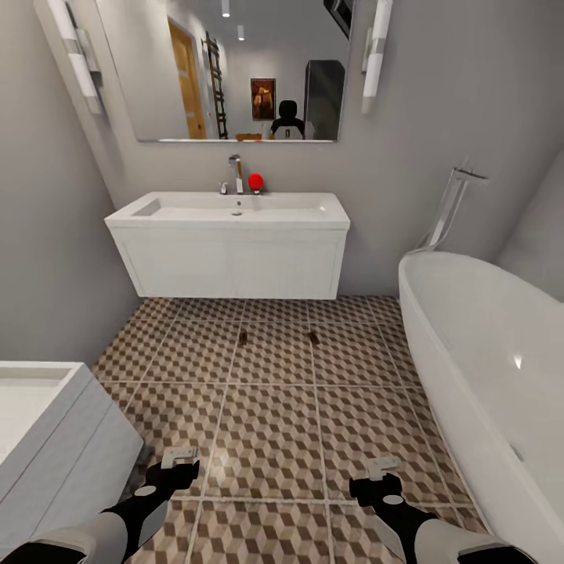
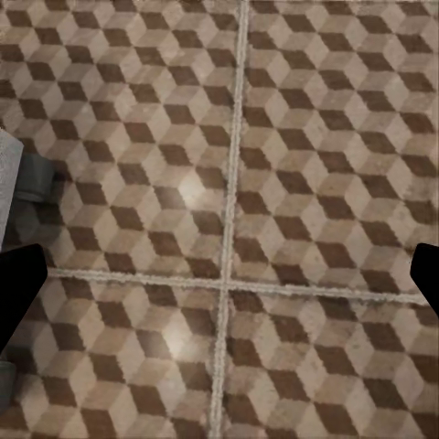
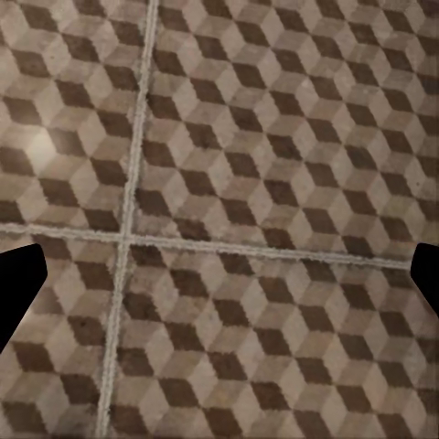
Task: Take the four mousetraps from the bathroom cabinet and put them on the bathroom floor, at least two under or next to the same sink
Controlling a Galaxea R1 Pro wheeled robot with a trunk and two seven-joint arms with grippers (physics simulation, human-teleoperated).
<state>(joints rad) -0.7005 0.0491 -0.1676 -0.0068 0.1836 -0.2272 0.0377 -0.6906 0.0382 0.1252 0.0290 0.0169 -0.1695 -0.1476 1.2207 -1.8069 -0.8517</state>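
You see two mousetraps, tiny dark-brown flat pieces, lying on the bathroom floor (image 1: 266, 439) of cube-patterned tiles: the left mousetrap (image 1: 244, 338) and the right mousetrap (image 1: 313, 338), well apart, both toward twelve o'clock, just before the white sink (image 1: 229, 208) with its chrome tap.

Head cam high, fwd-down; wrist cams near bathroom floor (image 1: 266, 423).

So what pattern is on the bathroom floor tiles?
A brown, beige and cream 3D-cube print on the bathroom floor, clearest in the left wrist view.
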